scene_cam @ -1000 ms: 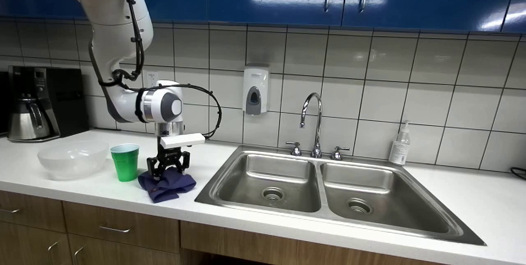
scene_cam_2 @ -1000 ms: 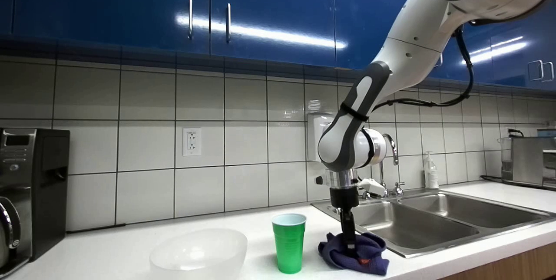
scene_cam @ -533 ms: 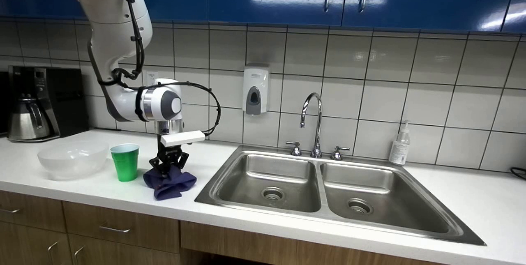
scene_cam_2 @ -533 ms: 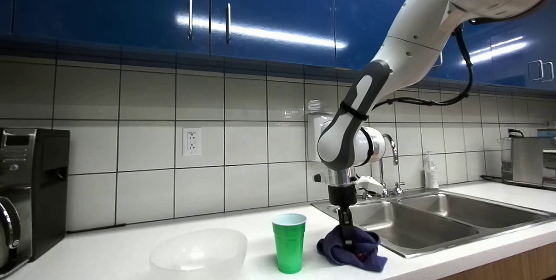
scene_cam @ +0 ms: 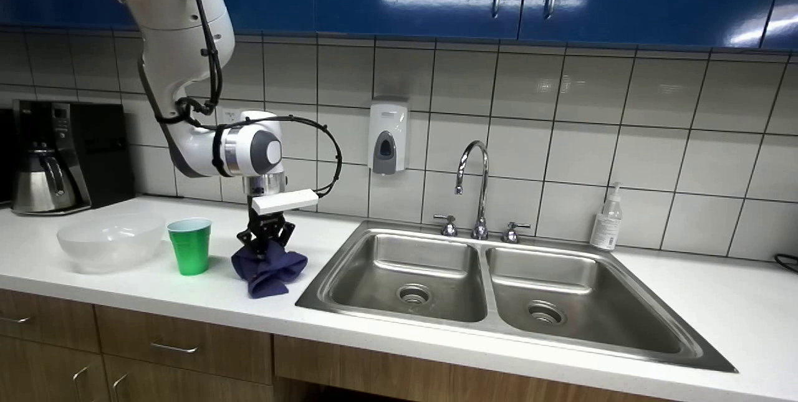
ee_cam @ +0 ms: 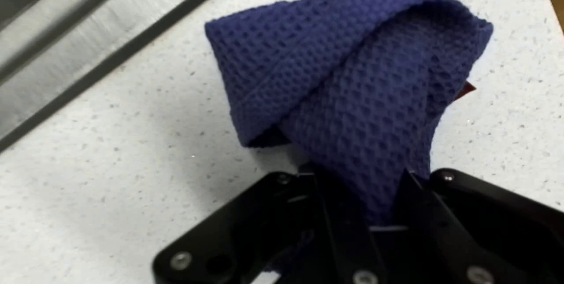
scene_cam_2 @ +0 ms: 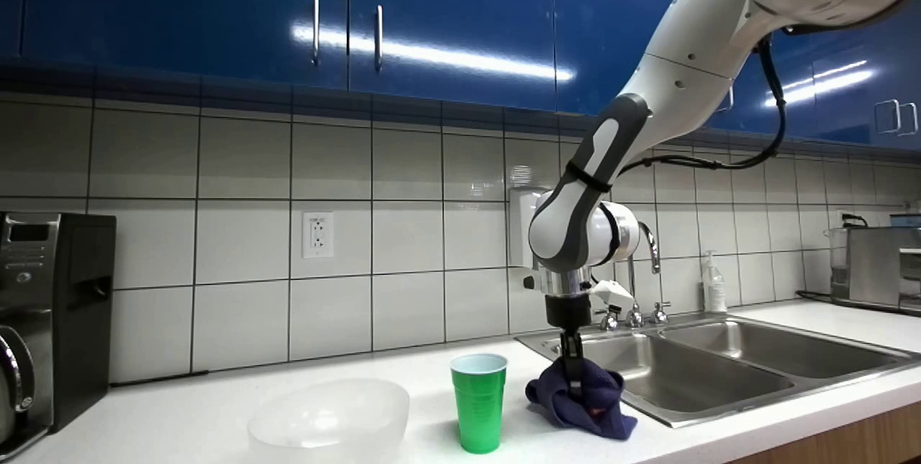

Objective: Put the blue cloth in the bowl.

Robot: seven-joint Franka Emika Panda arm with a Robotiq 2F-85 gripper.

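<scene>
Blue cloth [ee_cam: 365,90], waffle-weave and loosely folded, a red corner [ee_cam: 464,91] poking from one edge, pinched in the gripper [scene_cam_2: 573,383] and drawn slightly higher than a second ago; whether its underside touches the worktop [ee_cam: 154,143] beneath can't be told. Green cup [scene_cam: 190,249] stands between cloth and bowl [scene_cam: 112,253]. Label [scene_cam: 605,232] on the bottle [scene_cam: 612,205] by the sink [scene_cam: 490,290]: print too small to read.

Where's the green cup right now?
In both exterior views, the green plastic cup stands upright on the white countertop, with the translucent bowl to its left and the blue cloth to its right.
</scene>
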